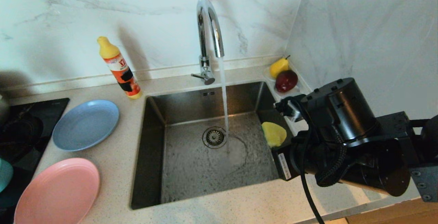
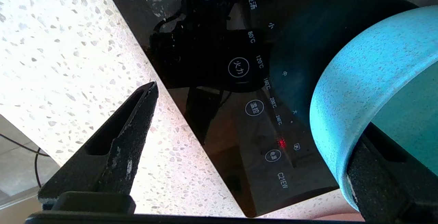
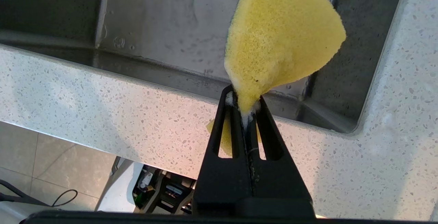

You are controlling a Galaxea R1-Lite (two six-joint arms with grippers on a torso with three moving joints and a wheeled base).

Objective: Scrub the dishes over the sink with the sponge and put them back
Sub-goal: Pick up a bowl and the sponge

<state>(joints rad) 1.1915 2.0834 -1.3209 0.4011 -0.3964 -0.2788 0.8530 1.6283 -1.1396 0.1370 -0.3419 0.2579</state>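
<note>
Water runs from the tap point(image 1: 208, 29) into the steel sink point(image 1: 191, 104). My right gripper point(image 3: 244, 97) is shut on the yellow sponge point(image 1: 273, 134) point(image 3: 280, 36), holding it over the sink's right side. On the counter to the left lie the light-blue plate point(image 1: 85, 124) and the pink plate point(image 1: 58, 191). The teal bowl point(image 1: 4, 174) point(image 2: 369, 80) stands on the black hob at the far left edge. My left gripper point(image 2: 260, 107) is open at the bowl; one finger point(image 2: 379, 183) is inside the rim, the other point(image 2: 130, 131) well outside it over the counter.
An orange detergent bottle point(image 1: 119, 68) stands behind the blue plate. A pear point(image 1: 279, 66) and a red apple point(image 1: 286, 80) lie on a saucer in the back right corner. The hob point(image 2: 212, 63) shows a red light. Marble walls close the back and right.
</note>
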